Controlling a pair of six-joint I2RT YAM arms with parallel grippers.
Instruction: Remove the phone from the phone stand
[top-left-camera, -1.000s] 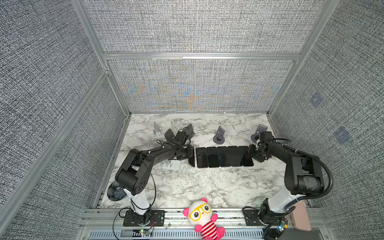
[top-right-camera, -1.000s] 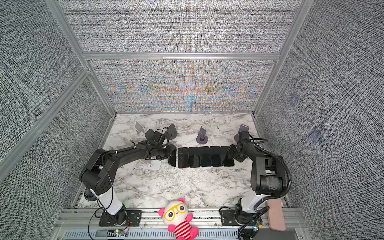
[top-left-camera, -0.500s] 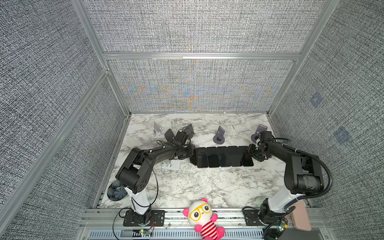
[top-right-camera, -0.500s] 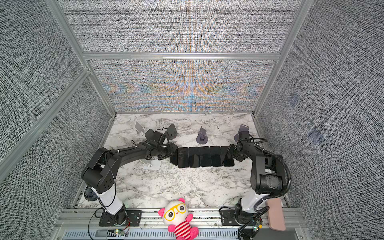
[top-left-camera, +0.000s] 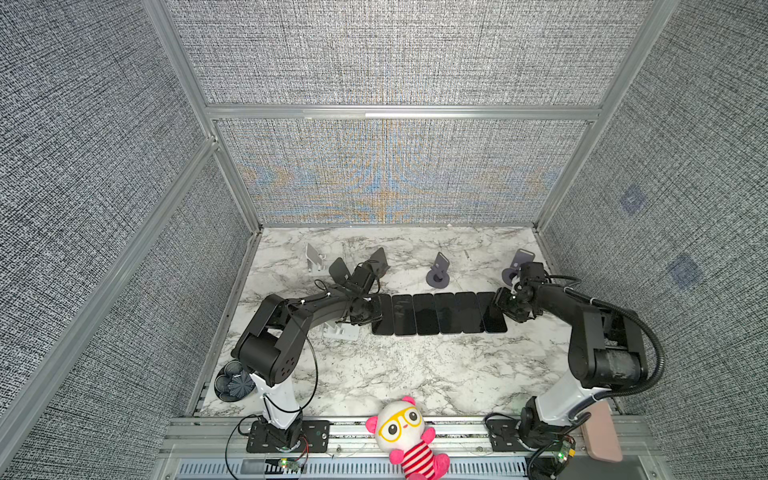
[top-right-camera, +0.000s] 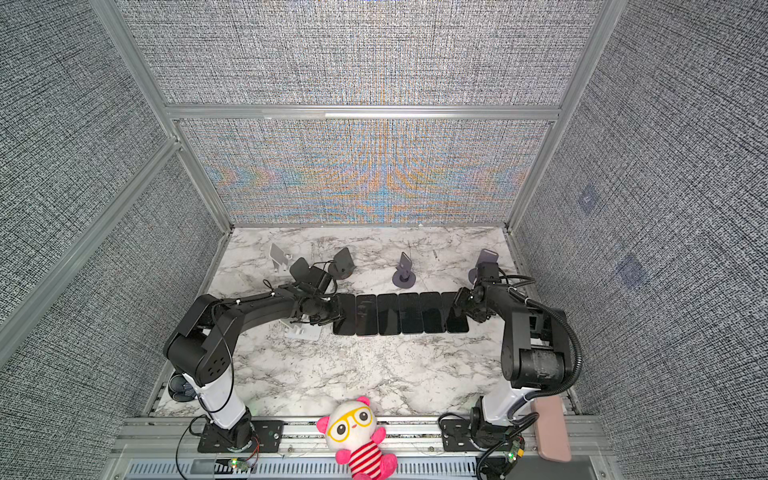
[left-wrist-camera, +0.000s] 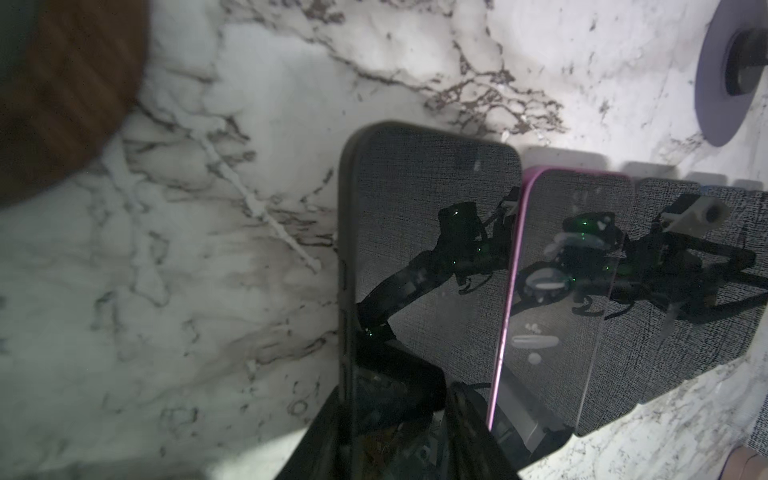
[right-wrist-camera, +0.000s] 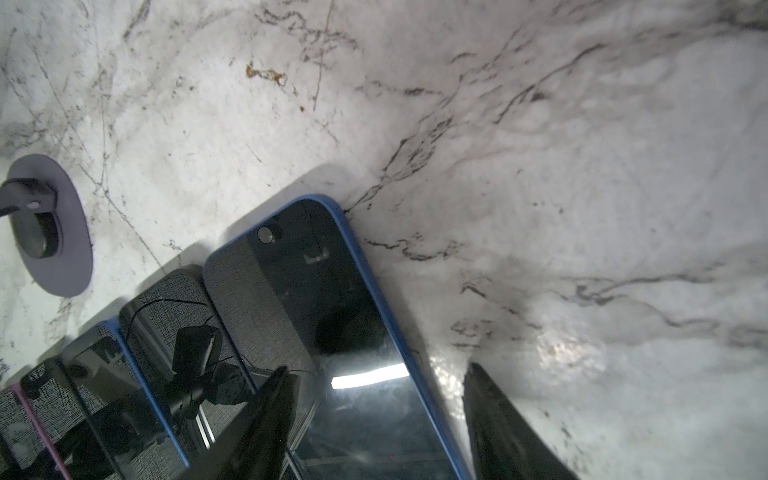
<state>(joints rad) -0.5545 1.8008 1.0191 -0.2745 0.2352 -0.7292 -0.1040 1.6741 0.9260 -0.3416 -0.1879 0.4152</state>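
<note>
Several phones lie flat, side by side, in a row across the middle of the marble table (top-left-camera: 395, 374). The leftmost phone (top-left-camera: 382, 313) has a dark case (left-wrist-camera: 428, 249) and lies next to a pink-edged phone (left-wrist-camera: 569, 291). My left gripper (top-left-camera: 372, 313) is at that end, open, its fingers (left-wrist-camera: 469, 415) spread either side of the dark phone's near end. At the row's right end my right gripper (top-left-camera: 500, 305) is open over a blue-cased phone (right-wrist-camera: 316, 291), with one finger above the screen and one beside the edge. Every phone stand in both top views is empty.
Along the back stand a white stand (top-left-camera: 313, 259), two dark stands (top-left-camera: 338, 270) (top-left-camera: 378, 259) and two purple stands (top-left-camera: 438, 270) (top-left-camera: 517, 264). Another white stand (top-left-camera: 340, 330) lies under my left arm. A plush toy (top-left-camera: 409, 436) sits on the front rail.
My left gripper has opened, and the dark-cased phone it held on edge now lies flat at the left end of the row. The right arm has not moved.
</note>
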